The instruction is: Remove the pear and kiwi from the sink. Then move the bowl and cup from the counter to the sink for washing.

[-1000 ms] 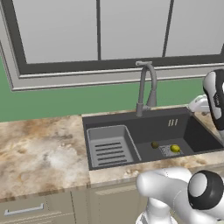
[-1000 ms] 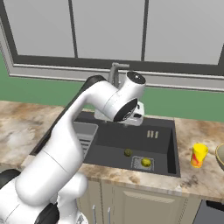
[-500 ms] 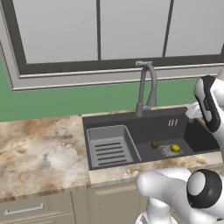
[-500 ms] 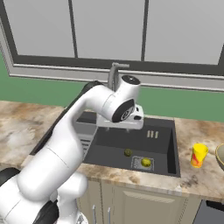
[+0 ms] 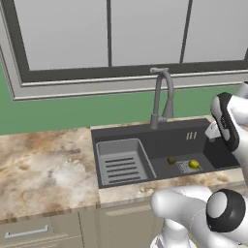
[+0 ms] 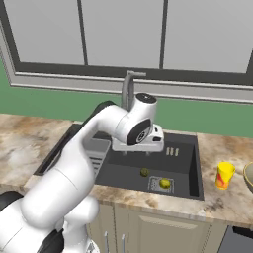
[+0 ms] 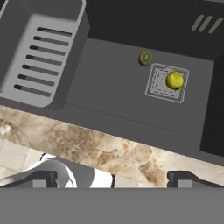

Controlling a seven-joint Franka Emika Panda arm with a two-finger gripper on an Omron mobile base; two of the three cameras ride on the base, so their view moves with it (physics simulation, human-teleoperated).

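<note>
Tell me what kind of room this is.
A kitchen, rendered rather than real: a dark sink with a gooseneck faucet set in a marbled stone counter over cabinet fronts, below a window.

In the hand view the sink (image 7: 109,92) fills the upper frame, with its tray insert (image 7: 39,57) at upper left, the kiwi (image 7: 145,57) just left of and above the pear (image 7: 175,80) on the drain grate (image 7: 166,83) at upper right, and the counter (image 7: 109,151) across the bottom.
</note>
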